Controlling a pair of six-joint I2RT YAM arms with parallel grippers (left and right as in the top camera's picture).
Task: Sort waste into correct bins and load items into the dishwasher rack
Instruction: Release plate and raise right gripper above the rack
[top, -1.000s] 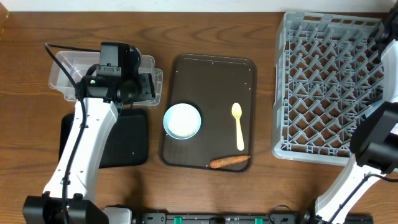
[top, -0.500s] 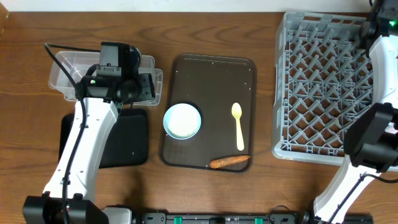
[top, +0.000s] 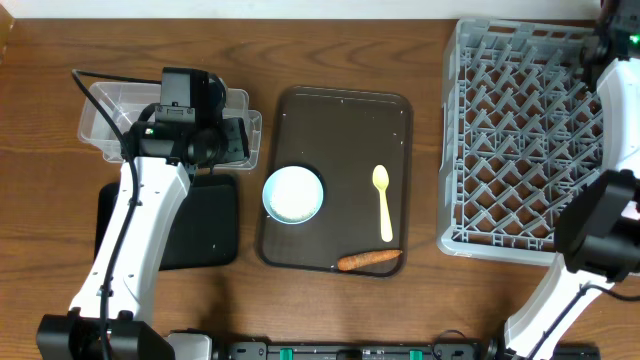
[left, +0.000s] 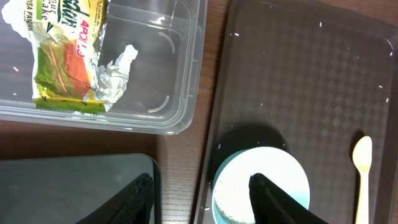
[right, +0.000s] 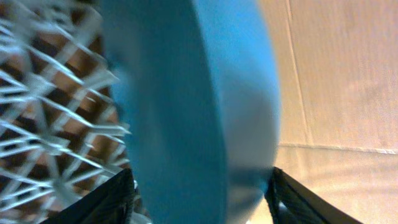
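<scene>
My right gripper (right: 199, 202) hangs at the far right corner of the grey dishwasher rack (top: 520, 140). Its fingers stand apart on either side of a large blue bowl (right: 186, 106), which is seen edge-on and blurred. My left gripper (left: 199, 183) is open and empty above the wood strip between the black tray (left: 74, 186) and a white bowl (top: 293, 194) with grainy white rice inside. The clear tub (top: 100, 120) holds the wrapper (left: 62, 62) and crumpled tissue (left: 118, 65). A pale yellow spoon (top: 383, 203) and a carrot piece (top: 369, 260) lie on the brown tray.
The dark brown serving tray (top: 340, 120) lies mid-table between the tub and the rack. The left arm reaches over the clear tub's near edge and the black tray (top: 205, 225). Rows of upright pegs fill the rack.
The right arm has swung from the rack's right edge to its far right corner, and its fingers have spread apart. The left arm has not moved.
</scene>
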